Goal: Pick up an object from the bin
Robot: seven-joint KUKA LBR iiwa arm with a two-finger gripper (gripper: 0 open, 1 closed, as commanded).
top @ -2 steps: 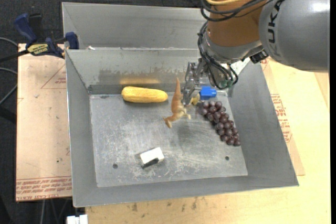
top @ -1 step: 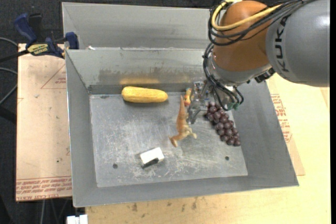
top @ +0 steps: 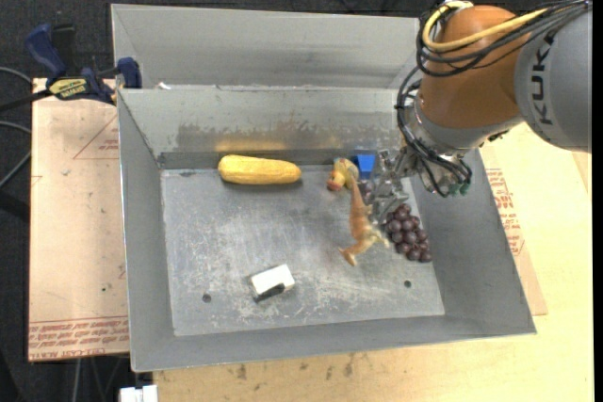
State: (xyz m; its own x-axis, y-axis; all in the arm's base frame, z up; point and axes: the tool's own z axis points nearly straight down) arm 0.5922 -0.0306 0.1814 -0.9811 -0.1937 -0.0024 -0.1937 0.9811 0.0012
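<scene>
White block sits at front of bin. Gripper is low on right side, btw orange toy animal & purple grapes. Can't tell if it's open or holding anything. Yellow corn lies at back.

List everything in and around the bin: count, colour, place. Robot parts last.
corn cob: one, yellow, by the far wall, left of centre
block: one, white with a dark side, near the front wall
grape bunch: one, dark purple, right side
toy animal: one, orange-tan, just left of the grapes
blue thing: one, small, by the far wall
yellow-red thing: one, small, left of the blue thing
bin: one, grey metal
gripper: one, metal, low over the bin's right side
arm: one, orange-covered, from the right
</scene>
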